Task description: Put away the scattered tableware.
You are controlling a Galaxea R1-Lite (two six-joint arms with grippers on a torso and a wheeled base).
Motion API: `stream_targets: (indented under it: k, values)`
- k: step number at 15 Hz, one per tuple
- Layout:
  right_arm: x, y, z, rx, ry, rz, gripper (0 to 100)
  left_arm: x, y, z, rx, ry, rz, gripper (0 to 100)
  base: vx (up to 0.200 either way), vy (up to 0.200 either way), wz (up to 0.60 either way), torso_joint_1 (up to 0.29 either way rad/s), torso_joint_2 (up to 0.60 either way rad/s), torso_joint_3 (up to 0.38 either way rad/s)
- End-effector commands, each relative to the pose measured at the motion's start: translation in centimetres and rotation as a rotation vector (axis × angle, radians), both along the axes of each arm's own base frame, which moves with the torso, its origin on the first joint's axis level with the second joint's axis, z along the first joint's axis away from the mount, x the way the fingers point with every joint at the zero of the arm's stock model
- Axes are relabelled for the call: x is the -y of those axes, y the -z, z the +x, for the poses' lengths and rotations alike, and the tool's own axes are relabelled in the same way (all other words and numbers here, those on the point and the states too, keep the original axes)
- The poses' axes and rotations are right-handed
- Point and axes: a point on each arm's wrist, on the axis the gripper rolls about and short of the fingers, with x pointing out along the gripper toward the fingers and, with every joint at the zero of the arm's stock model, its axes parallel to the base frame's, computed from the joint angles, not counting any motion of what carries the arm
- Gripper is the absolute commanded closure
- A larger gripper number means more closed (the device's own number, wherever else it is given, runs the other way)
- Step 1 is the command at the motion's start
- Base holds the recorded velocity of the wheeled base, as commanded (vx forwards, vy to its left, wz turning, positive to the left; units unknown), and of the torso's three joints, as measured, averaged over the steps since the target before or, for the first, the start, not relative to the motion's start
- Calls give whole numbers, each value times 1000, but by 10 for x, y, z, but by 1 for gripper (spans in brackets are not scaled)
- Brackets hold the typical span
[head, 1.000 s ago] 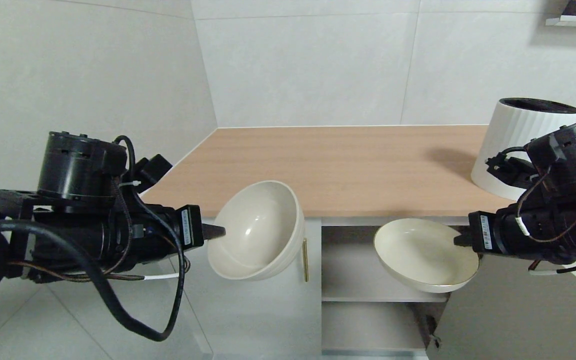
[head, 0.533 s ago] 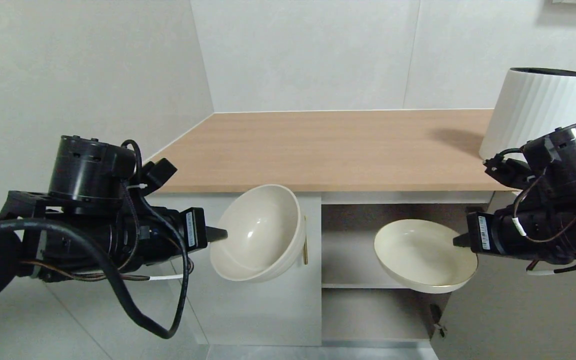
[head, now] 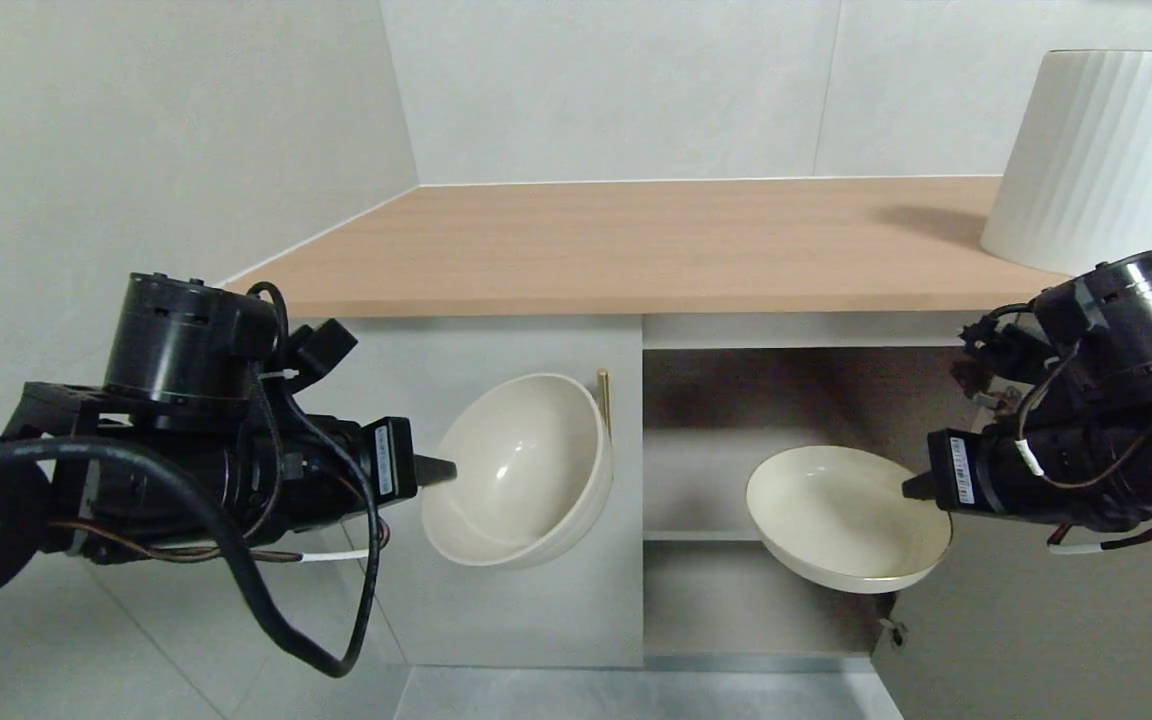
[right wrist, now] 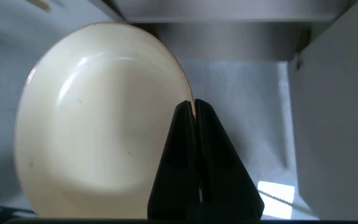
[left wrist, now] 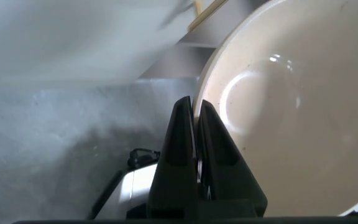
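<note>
Hanging in the air in front of the cabinet below the counter (head: 636,250), a deep cream bowl (head: 521,470) is tipped on its side. Its glossy inside faces the robot. It sits before the closed left door (head: 526,600), just beside that door's brass handle (head: 603,400). A shallower cream bowl (head: 841,515) with a thin gold rim is held nearly level, tilted a little, in front of the open right compartment (head: 736,400), at about the height of its shelf (head: 696,535). A white ribbed container (head: 1096,150) stands at the counter's right end, well apart from both bowls. The left gripper (head: 441,467) has its fingers clamped on the deep bowl's rim, one finger inside and one outside. The right gripper (head: 911,487) pinches the shallower bowl's rim the same way, its fingers nearly together.
</note>
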Motion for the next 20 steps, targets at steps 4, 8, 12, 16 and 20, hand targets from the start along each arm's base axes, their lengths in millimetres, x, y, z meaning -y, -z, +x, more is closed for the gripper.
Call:
stream_targets:
  k: [4,8,12,16,20]
  values:
    - [-5,8,11,1,-1,1,100,1,2,2,-7,0,2,100,0,0,0,-20,99,73]
    - [-26,50,59,-3,8,3,100,6,8,9,-27,1,14,100,0,0,0,0,0,0]
    - [-42,109,117,78,131,-41,100,6,10,11,-33,0,18,100,0,0,0,0,0,0]
    - [-32,157,161,33,262,-2,100,7,12,11,-41,3,20,100,0,0,0,0,0,0]
    - [-25,196,186,-3,328,-33,100,7,13,12,-45,3,22,100,0,0,0,0,0,0]
